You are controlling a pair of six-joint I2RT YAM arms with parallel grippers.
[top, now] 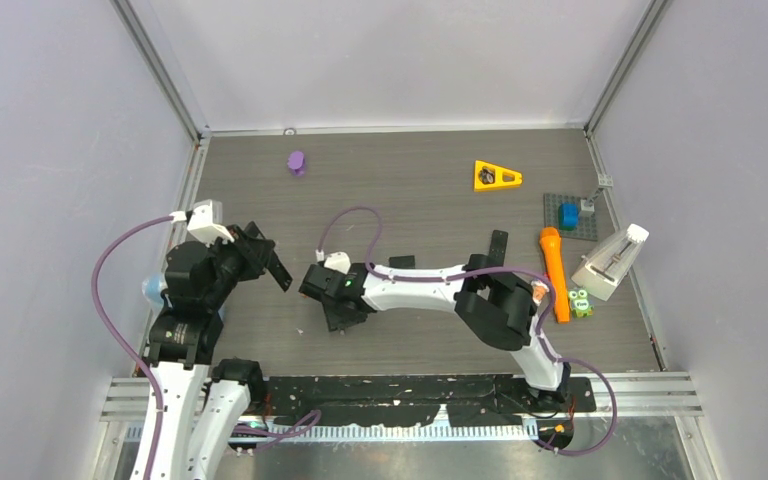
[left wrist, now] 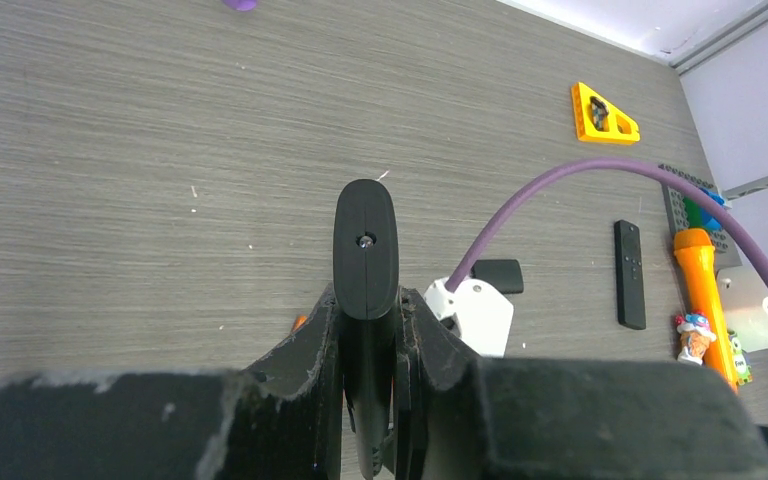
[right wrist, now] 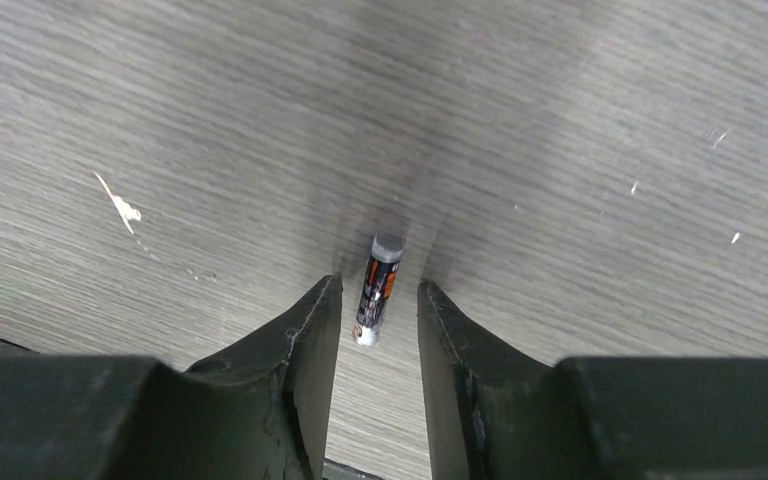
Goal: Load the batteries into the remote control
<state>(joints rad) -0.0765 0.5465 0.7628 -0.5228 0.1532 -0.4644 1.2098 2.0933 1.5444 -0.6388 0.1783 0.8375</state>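
My left gripper (left wrist: 368,300) is shut on a black remote control (left wrist: 365,245), which stands out past the fingertips above the table; in the top view this gripper (top: 258,256) is at the left with the remote (top: 279,271) pointing right. My right gripper (top: 338,308) hangs low over the table centre. In the right wrist view a thin battery (right wrist: 378,288), dark with orange marks and silver ends, lies on the table between that gripper's (right wrist: 378,292) open fingertips, with a gap on each side.
A second black remote (top: 498,248) and a small black cover (top: 401,262) lie right of centre. At the right are a long orange stick (top: 554,272), a frog toy (top: 580,302), a white block (top: 610,262) and a grey baseplate (top: 585,224). A yellow wedge (top: 496,176) and a purple piece (top: 297,161) lie far back.
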